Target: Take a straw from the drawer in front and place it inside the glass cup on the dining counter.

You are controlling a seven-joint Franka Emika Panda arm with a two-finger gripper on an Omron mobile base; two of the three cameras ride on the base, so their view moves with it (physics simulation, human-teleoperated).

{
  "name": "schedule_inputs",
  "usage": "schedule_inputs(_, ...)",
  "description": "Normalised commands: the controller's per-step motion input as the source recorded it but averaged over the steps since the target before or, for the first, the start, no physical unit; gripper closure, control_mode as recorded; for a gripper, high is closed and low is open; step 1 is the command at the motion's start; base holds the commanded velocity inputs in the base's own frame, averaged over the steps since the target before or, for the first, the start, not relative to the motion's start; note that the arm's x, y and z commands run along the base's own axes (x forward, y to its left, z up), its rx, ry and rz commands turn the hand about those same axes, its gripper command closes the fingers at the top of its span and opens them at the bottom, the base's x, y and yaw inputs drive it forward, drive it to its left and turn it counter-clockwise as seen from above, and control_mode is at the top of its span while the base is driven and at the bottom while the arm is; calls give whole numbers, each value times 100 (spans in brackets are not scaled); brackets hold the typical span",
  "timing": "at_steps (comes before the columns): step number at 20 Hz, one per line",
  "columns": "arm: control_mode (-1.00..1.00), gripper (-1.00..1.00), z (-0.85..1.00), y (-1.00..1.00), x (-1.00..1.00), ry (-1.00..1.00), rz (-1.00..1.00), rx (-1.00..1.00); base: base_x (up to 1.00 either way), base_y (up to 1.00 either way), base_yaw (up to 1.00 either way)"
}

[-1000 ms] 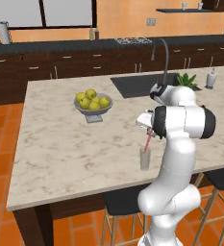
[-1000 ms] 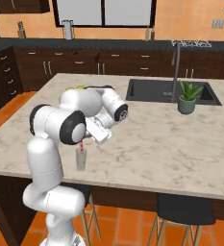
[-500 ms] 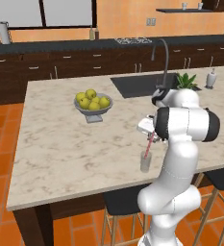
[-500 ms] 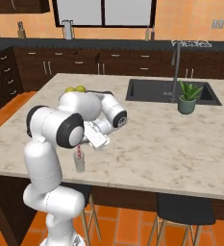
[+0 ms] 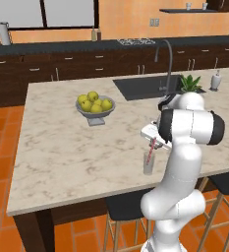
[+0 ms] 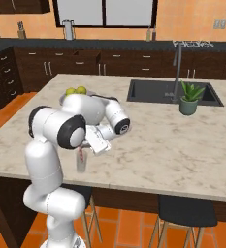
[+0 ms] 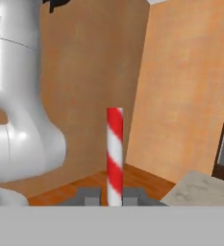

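Observation:
The glass cup (image 5: 148, 164) stands near the front edge of the dining counter (image 5: 62, 147), close to my arm. A red-and-white striped straw (image 5: 152, 147) slants down into the cup, its lower end inside the rim. My gripper (image 5: 154, 136) is just above the cup, opening around the straw's upper part. In the right base view the cup (image 6: 81, 164) and straw (image 6: 80, 154) sit under my gripper (image 6: 91, 145). The hand view shows the straw (image 7: 115, 153) upright between my fingertips (image 7: 87, 196). I cannot tell which of the dark cabinet fronts at the back is the drawer.
A grey bowl of yellow-green fruit (image 5: 95, 105) stands mid-counter, left of the cup. The dark sunken sink (image 5: 140, 87) with arched tap (image 5: 166, 61) and a small potted plant (image 6: 189, 98) lie beyond. Stools (image 6: 185, 213) stand under the front edge.
My arm has shifted a little and the hand has tilted, with the straw now loose between the fingers, its lower end in the cup. The cup has not moved.

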Motion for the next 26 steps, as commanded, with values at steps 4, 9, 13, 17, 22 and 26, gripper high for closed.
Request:
schedule_inputs(4, -100, 100, -35, 0, 36, 3, -9, 0, 0, 0, 0)
schedule_inputs(9, -100, 100, -17, 11, -24, 1, -6, 0, 0, 0, 0)
schedule_inputs(13, -100, 100, -18, 14, -17, 0, -4, 0, 0, 0, 0)
schedule_inputs(17, -100, -100, -7, 9, -16, 0, -6, -1, 0, 0, 0)
schedule_inputs(22, -100, -100, 0, -1, -5, 0, -9, -1, 0, 0, 0)
schedule_inputs(26, -100, -100, 0, 0, 0, -2, -9, -1, 0, 0, 0)
